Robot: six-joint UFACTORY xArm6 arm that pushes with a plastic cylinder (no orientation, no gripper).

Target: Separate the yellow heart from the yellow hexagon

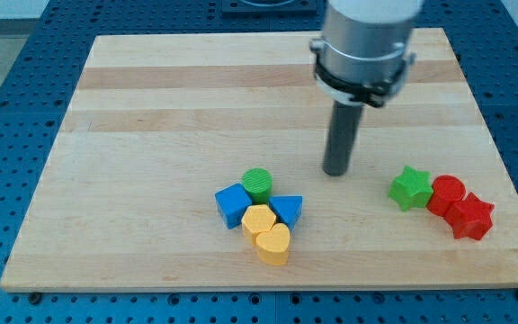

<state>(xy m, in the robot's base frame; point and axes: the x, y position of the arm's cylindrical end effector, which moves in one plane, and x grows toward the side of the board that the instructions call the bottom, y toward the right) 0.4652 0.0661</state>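
The yellow heart (273, 244) lies near the view's bottom centre, touching the yellow hexagon (258, 219) just above and left of it. My tip (335, 171) rests on the board up and to the right of both yellow blocks, well apart from them. A blue triangle (287, 210) touches the hexagon's right side. A blue block (233, 204) sits at the hexagon's left, and a green cylinder (258, 184) stands just above it.
A green star (410, 188), a red cylinder (445, 195) and a red star (470, 217) cluster at the view's right. The wooden board (151, 108) lies on a blue perforated table. The arm's grey body hangs over the board's top right.
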